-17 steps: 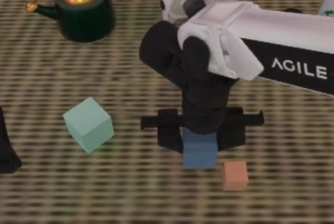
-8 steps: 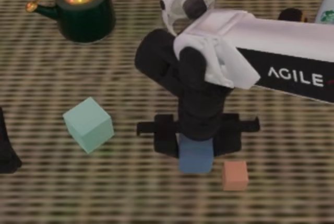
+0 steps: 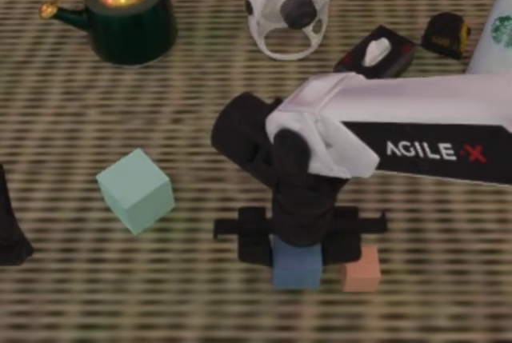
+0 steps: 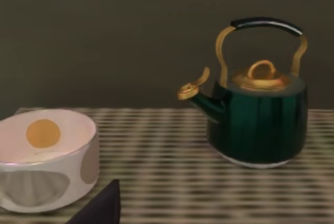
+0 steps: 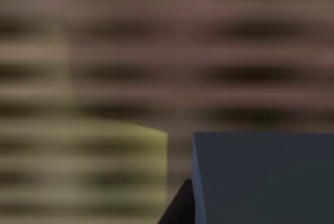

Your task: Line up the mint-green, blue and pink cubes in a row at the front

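1. Right gripper (image 3: 298, 241) down low near the front edge of the table, a bit right of centre in the top view; pinching the blue cube (image 3: 296, 266) between its black fingers.
2. Blue cube sticking out in front of the gripper body; fills the near corner of the right wrist view too (image 5: 263, 177), with the woven mat behind it.
3. Pink cube (image 3: 362, 269) just right of the blue one, very close; contact hard to call; partly tucked under the gripper's right side.
4. Mint-green cube (image 3: 135, 190) well off to the left, turned at an angle; nowhere near the other two.
5. Left arm parked at the far left edge, only a dark bit showing (image 3: 11, 231); fingers not visible, so can't tell.
6. Further back: dark green teapot (image 3: 128, 13) with gold lid at back left; white round juicer-looking thing (image 3: 286, 5) at back centre; black tissue box (image 3: 376, 49) to its right.
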Robot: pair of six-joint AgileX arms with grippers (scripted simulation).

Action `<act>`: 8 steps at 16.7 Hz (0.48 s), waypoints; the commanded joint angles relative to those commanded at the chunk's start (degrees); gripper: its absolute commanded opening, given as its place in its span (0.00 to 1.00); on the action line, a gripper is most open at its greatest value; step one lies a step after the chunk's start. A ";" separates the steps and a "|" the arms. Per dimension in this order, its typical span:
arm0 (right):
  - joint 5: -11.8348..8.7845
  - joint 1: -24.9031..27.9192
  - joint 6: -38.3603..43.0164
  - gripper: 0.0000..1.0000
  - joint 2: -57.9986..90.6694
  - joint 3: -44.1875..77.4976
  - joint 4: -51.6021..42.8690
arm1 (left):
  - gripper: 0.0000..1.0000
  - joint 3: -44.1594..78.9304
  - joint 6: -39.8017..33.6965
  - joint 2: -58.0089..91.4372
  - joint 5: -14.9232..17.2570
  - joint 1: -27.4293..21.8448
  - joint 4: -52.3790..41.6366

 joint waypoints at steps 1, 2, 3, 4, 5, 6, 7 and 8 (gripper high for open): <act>0.00 0.00 0.00 0.00 0.00 0.00 0.00 | 1.00 0.00 0.00 0.00 0.00 0.00 0.00; 0.00 0.00 0.00 0.00 0.00 0.00 0.00 | 1.00 0.00 0.00 0.00 0.00 0.00 0.00; 0.00 0.00 0.00 0.00 0.00 0.00 0.00 | 1.00 0.00 0.00 0.00 0.00 0.00 0.00; 0.00 0.00 0.00 0.08 0.00 0.00 0.00 | 1.00 0.00 0.00 0.00 0.00 0.00 0.00; 0.00 0.00 0.00 0.15 0.00 0.00 0.00 | 1.00 0.00 0.00 0.00 0.00 0.00 0.00; 0.00 0.00 0.00 0.23 0.00 0.00 0.00 | 1.00 0.00 0.00 0.00 0.00 0.00 0.00; 0.00 0.00 0.00 0.30 0.00 0.00 0.00 | 1.00 0.00 0.00 0.00 0.00 0.00 0.00; 0.00 0.00 0.00 0.38 0.00 0.00 0.00 | 1.00 0.00 0.00 0.00 0.00 0.00 0.00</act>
